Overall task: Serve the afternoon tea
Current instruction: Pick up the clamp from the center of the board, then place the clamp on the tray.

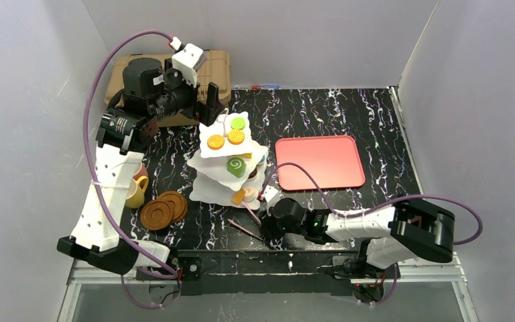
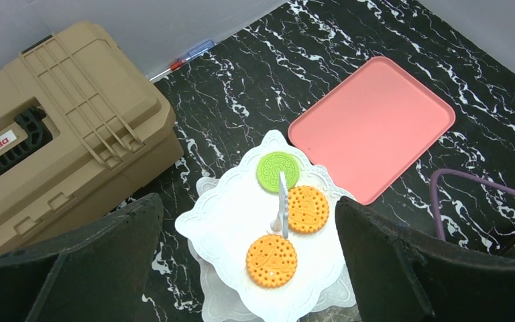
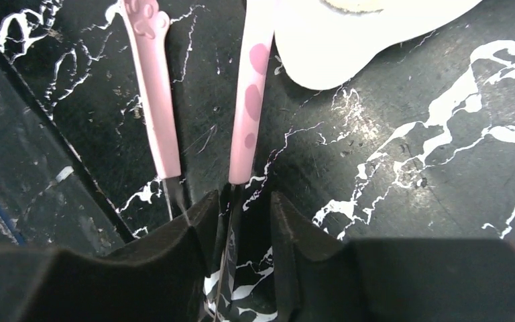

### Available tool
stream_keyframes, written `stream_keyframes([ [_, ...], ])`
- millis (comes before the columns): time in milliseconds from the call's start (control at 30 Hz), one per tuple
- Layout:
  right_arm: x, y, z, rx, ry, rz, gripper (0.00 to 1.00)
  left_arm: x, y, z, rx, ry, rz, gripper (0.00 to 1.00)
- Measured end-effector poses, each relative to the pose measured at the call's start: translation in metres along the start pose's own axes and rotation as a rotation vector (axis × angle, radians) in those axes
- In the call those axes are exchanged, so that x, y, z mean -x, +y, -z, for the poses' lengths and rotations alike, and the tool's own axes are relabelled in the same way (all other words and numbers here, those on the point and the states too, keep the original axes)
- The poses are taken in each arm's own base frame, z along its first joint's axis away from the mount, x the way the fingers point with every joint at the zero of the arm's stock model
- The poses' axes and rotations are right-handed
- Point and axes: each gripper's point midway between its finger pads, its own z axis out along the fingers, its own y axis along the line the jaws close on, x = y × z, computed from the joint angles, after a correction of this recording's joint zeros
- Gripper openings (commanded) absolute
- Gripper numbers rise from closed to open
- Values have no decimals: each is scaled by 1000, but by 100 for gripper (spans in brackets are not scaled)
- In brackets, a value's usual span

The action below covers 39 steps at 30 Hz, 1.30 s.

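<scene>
Tiered stand (image 2: 221, 218) sits directly beneath the wide-spread left end effector (image 2: 248, 251)

Three-tier stand (image 1: 206, 188) mid-table, brown saucers (image 1: 163, 209) left, red tray (image 1: 319, 162) right, tan case (image 1: 216, 64) behind.

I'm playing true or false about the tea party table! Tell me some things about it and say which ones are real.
1. The stand's top plate holds one green cookie and two orange cookies. True.
2. The red tray is stacked on the stand. False: it lies flat on the table, right of the stand.
3. The left gripper is wide open above the top plate. True.
4. The right gripper holds a cup. False: its fingers sit either side of a spotted pink utensil on the table.
5. The brown saucers are on the tray. False: they lie on the table left of the stand, by the yellow cup.
</scene>
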Motion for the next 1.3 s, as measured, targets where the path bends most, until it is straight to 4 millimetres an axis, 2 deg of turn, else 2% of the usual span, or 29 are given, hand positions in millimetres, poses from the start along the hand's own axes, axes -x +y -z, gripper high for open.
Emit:
stream_keyframes([
  [67, -4, -2, -4, -11, 21, 4, 9, -1, -1, 0, -5, 3, -3, 99],
  [133, -3, -4, -5, -30, 27, 9, 1, -3, -2, -1, -11, 10, -6, 99],
  [267, 7, -14, 5, -86, 2, 18, 1, -12, -4, -3, -27, 37, -11, 99],
  [500, 60, -22, 54, -132, -162, 24, 1, -24, -8, -7, -56, 66, -10, 99],
  [667, 71, -41, 84, -204, -202, 13, 1, -26, -11, -9, -75, 71, -8, 99],
  [767, 73, -72, 95, -307, -199, -25, 1, -26, -12, -9, -84, 70, -10, 99],
  [1000, 76, -173, 114, -639, -164, -199, 1, -26, -17, -9, -110, 66, -9, 99],
  [1200, 73, -247, 106, -802, -96, -339, 1, -31, -20, -12, -132, 76, -4, 99],
  [1300, 68, -276, 97, -838, -59, -392, 2, -38, -22, -14, -145, 93, 0, 99],
])
